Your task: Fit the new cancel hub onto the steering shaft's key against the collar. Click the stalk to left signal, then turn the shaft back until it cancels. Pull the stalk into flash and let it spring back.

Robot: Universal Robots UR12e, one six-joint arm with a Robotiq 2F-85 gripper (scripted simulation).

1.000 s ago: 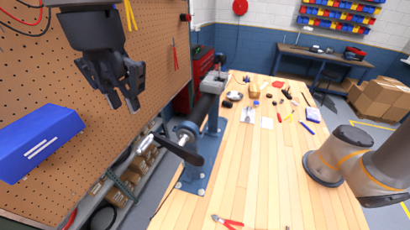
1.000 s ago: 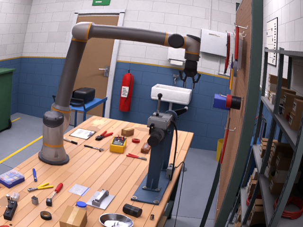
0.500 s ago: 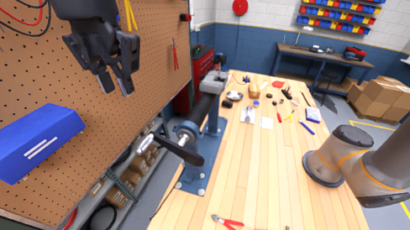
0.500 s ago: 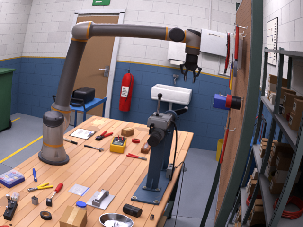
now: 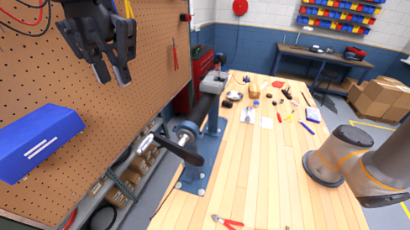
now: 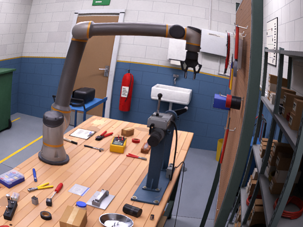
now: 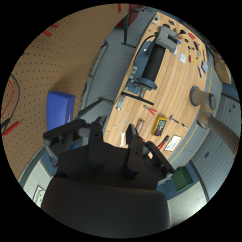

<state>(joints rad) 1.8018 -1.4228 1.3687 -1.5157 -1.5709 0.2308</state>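
The cancel hub [image 6: 132, 210] looks like the dark short cylinder lying on the bench near its front edge, by a steel bowl [image 6: 116, 220]. The steering column [image 5: 201, 112] is a black tube on a blue stand [image 6: 156, 161] at the bench's edge. Its shaft end with a collar [image 5: 185, 135] faces the side camera. A black crank arm is fixed on the shaft end. A grey switch box [image 6: 159, 120] with an upright lever sits on the column's other end. My gripper [image 6: 190, 74] hangs high above the column near the pegboard, open and empty.
A pegboard [image 5: 84, 105] stands behind the column with a blue box [image 5: 35, 140] and hanging tools on it. The arm's base [image 6: 52, 144] stands on the bench. Pliers [image 5: 227, 221], a yellow meter [image 6: 118, 144], small boxes and hand tools lie scattered on the bench top.
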